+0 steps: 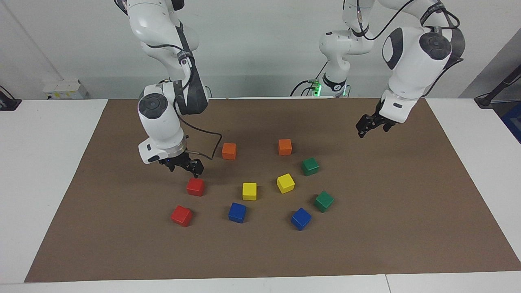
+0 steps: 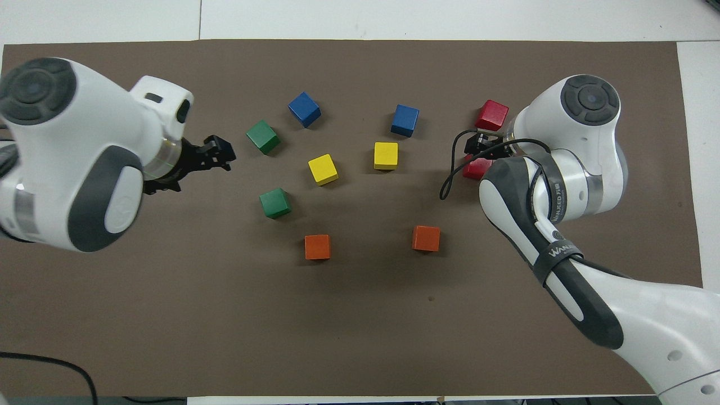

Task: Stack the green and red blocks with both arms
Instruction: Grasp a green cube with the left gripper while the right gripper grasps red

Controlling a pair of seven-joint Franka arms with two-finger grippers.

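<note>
Two red blocks lie toward the right arm's end of the brown mat, one (image 1: 195, 186) nearer to the robots than the other (image 1: 181, 215). My right gripper (image 1: 185, 170) hangs open just above the nearer one, not touching it. In the overhead view this gripper (image 2: 481, 149) covers part of that red block (image 2: 475, 169), and the other red block (image 2: 491, 115) shows whole. Two green blocks (image 1: 310, 166) (image 1: 324, 201) lie toward the left arm's end. My left gripper (image 1: 371, 129) is open and empty in the air. From overhead, the left gripper (image 2: 228, 156) is beside the green blocks (image 2: 262, 136) (image 2: 275, 203).
Between the red and green blocks lie two yellow cubes (image 1: 249, 191) (image 1: 285, 183) and two blue cubes (image 1: 237, 212) (image 1: 301, 219). Two orange cubes (image 1: 229, 151) (image 1: 285, 147) sit nearer to the robots. The brown mat (image 1: 260, 256) covers the white table.
</note>
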